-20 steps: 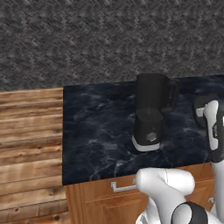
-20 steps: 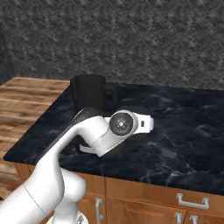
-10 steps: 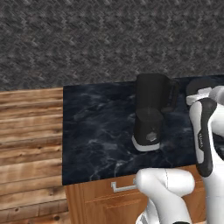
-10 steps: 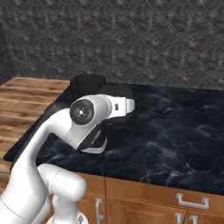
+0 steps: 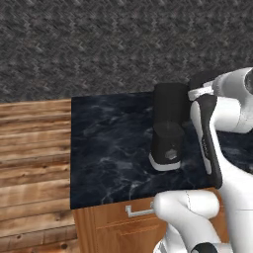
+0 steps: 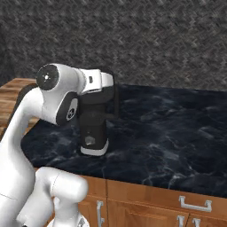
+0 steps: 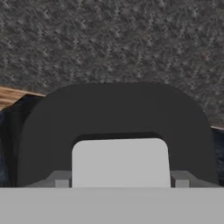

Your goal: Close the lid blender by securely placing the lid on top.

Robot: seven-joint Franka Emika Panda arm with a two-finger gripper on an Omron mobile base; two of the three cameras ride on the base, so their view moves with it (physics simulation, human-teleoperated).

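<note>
A: Cabinet front, brown wood [image 5: 113, 225], runs along the near edge, with pale bar handles [image 6: 193, 204]. Above it?

B: Dark blue-black marbled counter top [image 5: 108, 148], with a wooden plank surface [image 5: 34, 148] adjoining on its left in the left base view.

A: Task object position?

B: Tall black blender with boxy dark jar [image 5: 169, 126] stands upright on the counter, toward the near edge. Its narrower base carries a round silver knob [image 5: 171, 154] facing the near side, and its pale bottom rim [image 6: 94, 150] sits flat on the marble.

A: The arm?

B: White arm with dark joints [image 6: 55, 91] reaches over at jar-top height; its wrist section lies against the upper part of the jar in the right base view.

A: Gripper?

B: Two-finger gripper [image 7: 120, 181] sits just above a broad, rounded black shape, probably the small low black lid [image 7: 116, 116]. Finger tips barely show, so I cannot tell how far apart they stand or whether they grip it.

A: Farthest?

B: Grey speckled wall [image 6: 155, 40] behind the counter.
</note>
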